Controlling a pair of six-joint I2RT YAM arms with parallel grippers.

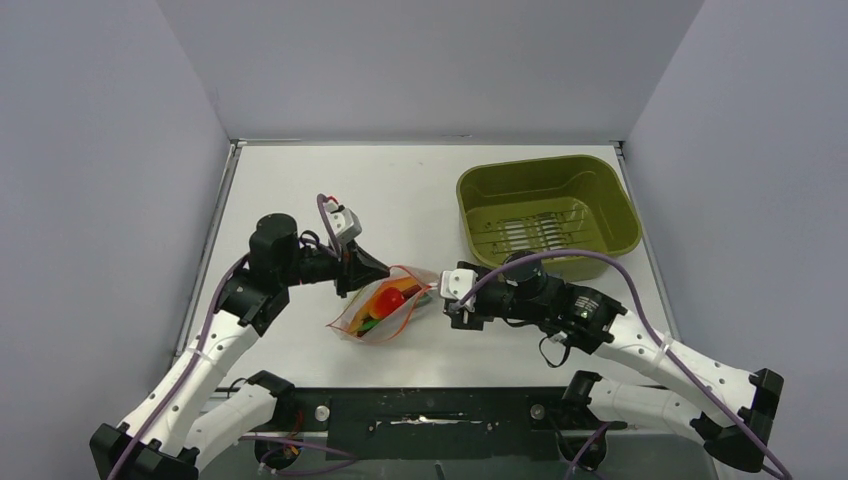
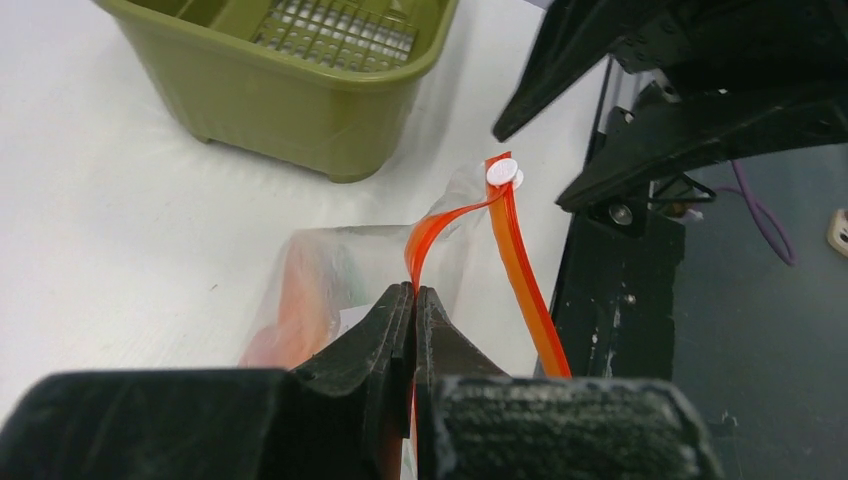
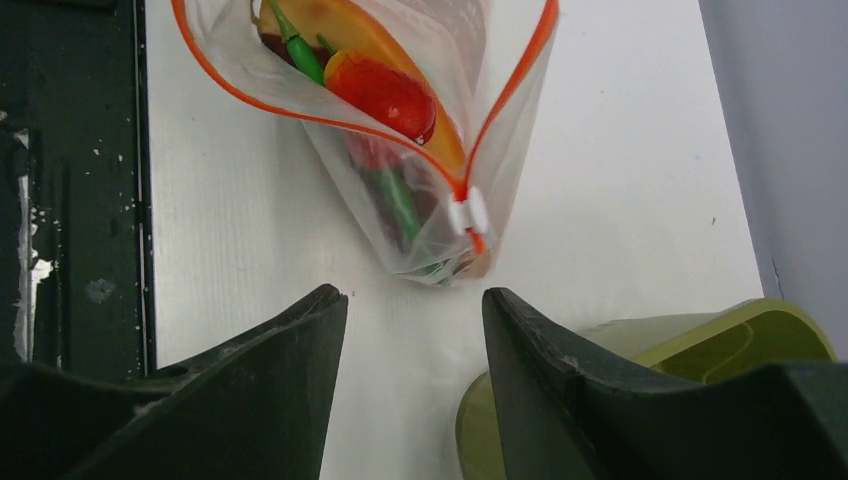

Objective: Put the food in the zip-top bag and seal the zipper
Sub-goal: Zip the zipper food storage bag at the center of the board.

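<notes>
The zip-top bag [image 1: 385, 308] lies near the table's front edge between my two grippers. Its mouth is open, and the red-orange zipper [image 2: 520, 265] has a white slider [image 3: 467, 213] at one end. The food is inside it: a red piece [image 3: 385, 90], a green piece [image 3: 397, 198] and an orange-yellow piece. My left gripper [image 1: 383, 272] is shut on the zipper strip [image 2: 413, 290] at the bag's back rim. My right gripper [image 1: 450, 300] is open and empty, just short of the bag's slider end [image 3: 410, 295].
The olive-green tub [image 1: 545, 205] stands at the back right, close behind my right gripper, and shows in the left wrist view [image 2: 290, 90] and the right wrist view [image 3: 700, 340]. The black mount edge [image 3: 70, 180] runs along the table's front.
</notes>
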